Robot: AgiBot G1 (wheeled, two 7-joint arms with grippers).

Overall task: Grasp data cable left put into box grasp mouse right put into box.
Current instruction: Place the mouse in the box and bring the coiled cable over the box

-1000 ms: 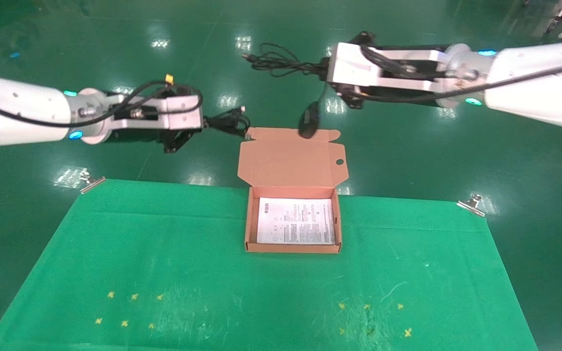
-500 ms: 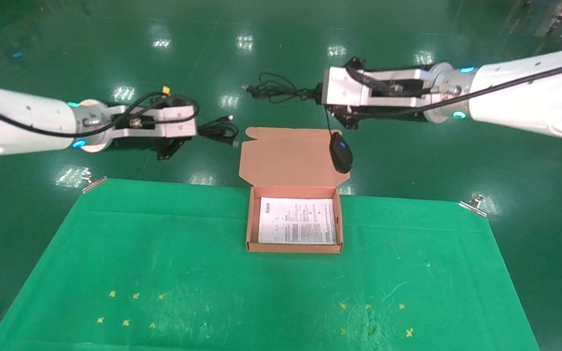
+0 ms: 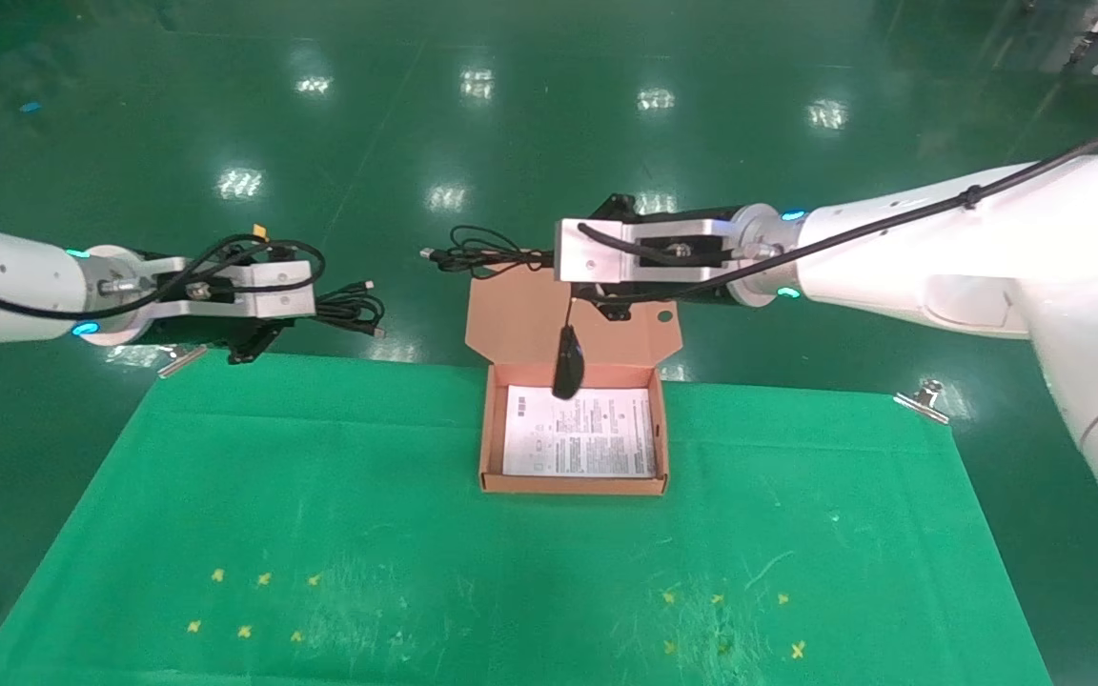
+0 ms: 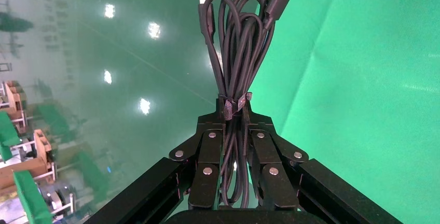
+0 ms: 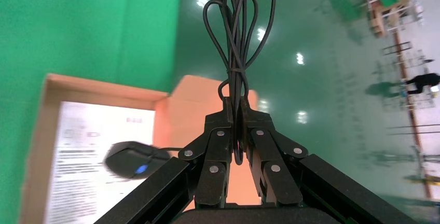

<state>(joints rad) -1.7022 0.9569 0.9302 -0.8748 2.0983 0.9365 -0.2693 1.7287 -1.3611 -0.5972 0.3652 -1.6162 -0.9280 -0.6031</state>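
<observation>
Cardboard box (image 3: 572, 484) leaflet's print is unreadable; right gripper (image 3: 549, 257) pinches mouse cord (image 5: 236, 53), left gripper (image 3: 318, 307) clenches data cable (image 4: 236, 53).

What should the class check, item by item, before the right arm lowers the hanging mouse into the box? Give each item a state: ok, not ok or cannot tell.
1. Right gripper holds the mouse cord: ok, shut on the bundled cord.
2. Mouse is over the box: ok, it dangles above the back edge, over the leaflet.
3. Lid is open and clear of the way down: ok, folded back.
4. Mouse hangs still: cannot tell.
5. Left gripper holds the data cable: ok, shut on the bundle, off to the left of the box.
6. Data cable is in the box: not ok, not yet.
</observation>
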